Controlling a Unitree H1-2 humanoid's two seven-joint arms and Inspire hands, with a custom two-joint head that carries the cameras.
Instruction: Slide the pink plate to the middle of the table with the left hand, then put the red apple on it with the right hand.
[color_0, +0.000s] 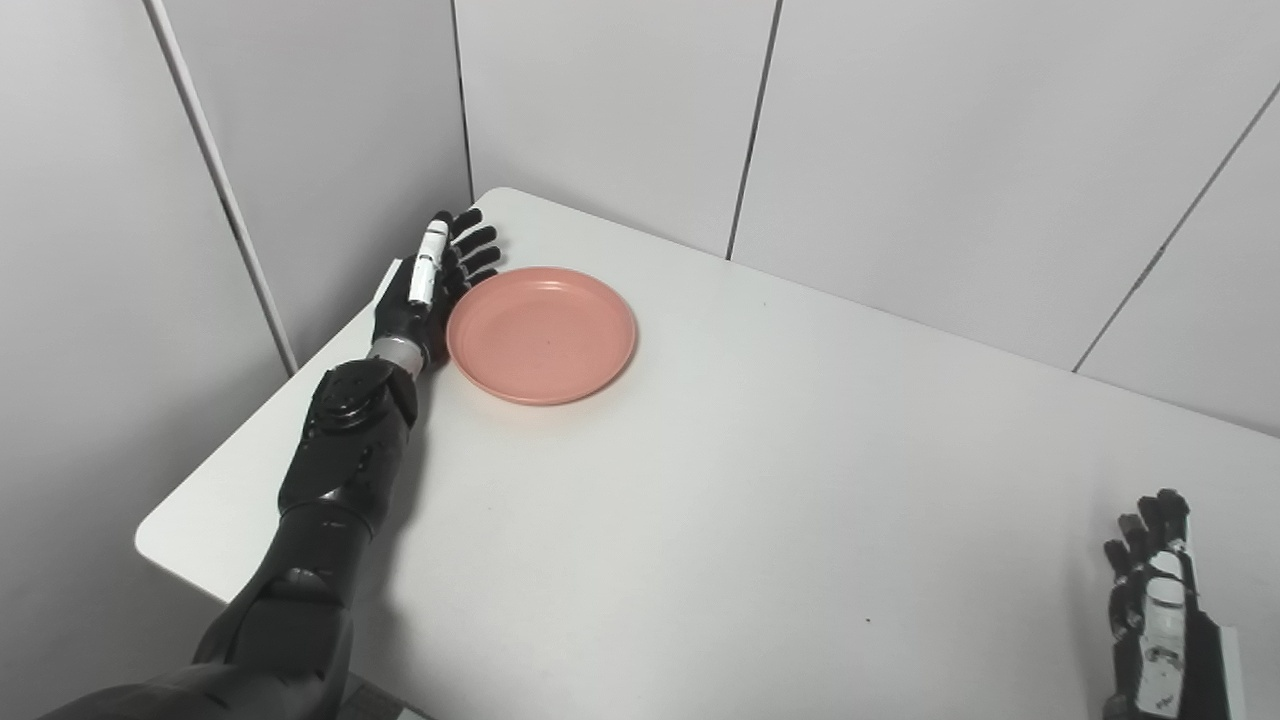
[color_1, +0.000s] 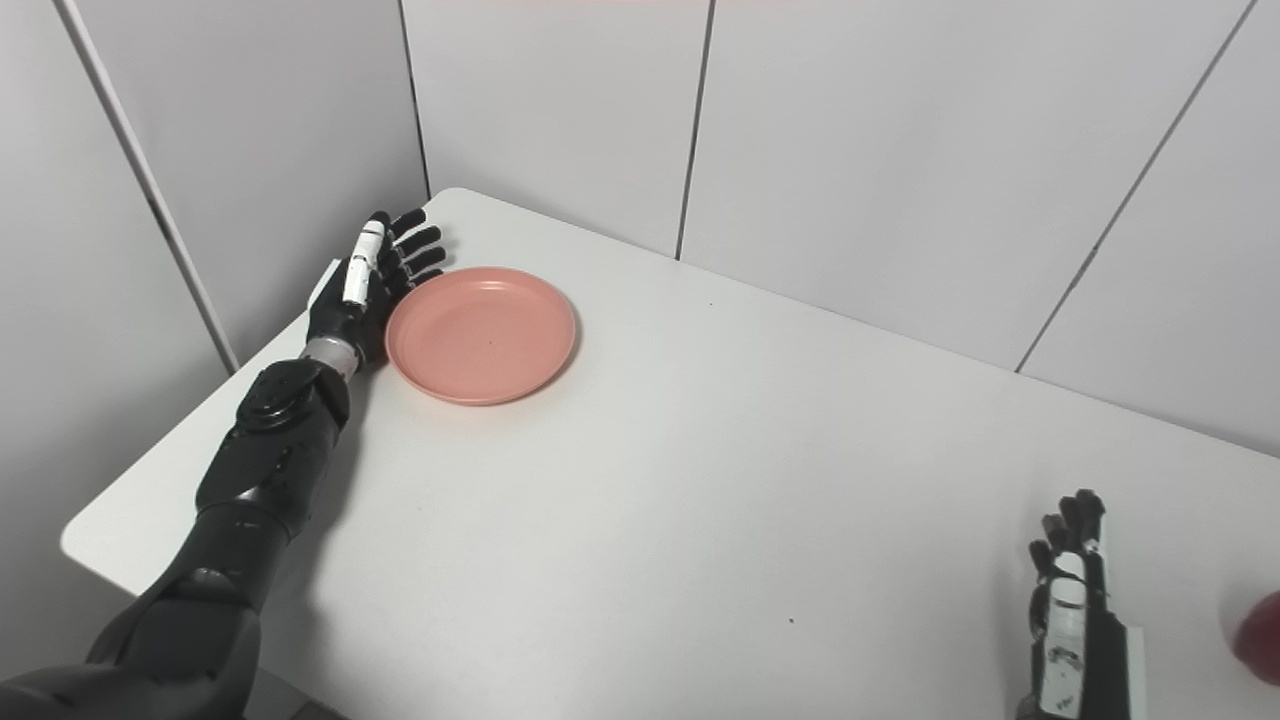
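Left hand: my left hand (color_0: 428, 290) lies flat on its edge, released, fingers spread and holding nothing, set against the outer rim of the pink plate (color_0: 541, 334). I have it on the wall side so that a push would carry the plate inward, toward the centre.
Contact: palm and fingers look to be touching the rim or just beside it; I cannot tell which.
Pink plate: upright and empty, near the far left corner of the white table (color_0: 760, 480), well away from the middle, so the slide is not yet done.
Right hand: my right hand (color_1: 1075, 620) rests low at the near right, fingers extended and apart, grasping nothing, waiting its turn.
Red apple: the red apple (color_1: 1262, 635) shows only as a sliver at the right edge of the right eye view, near my right hand and within its reach, I judge.
Risk: a push off-centre could spin the plate rather than slide it.
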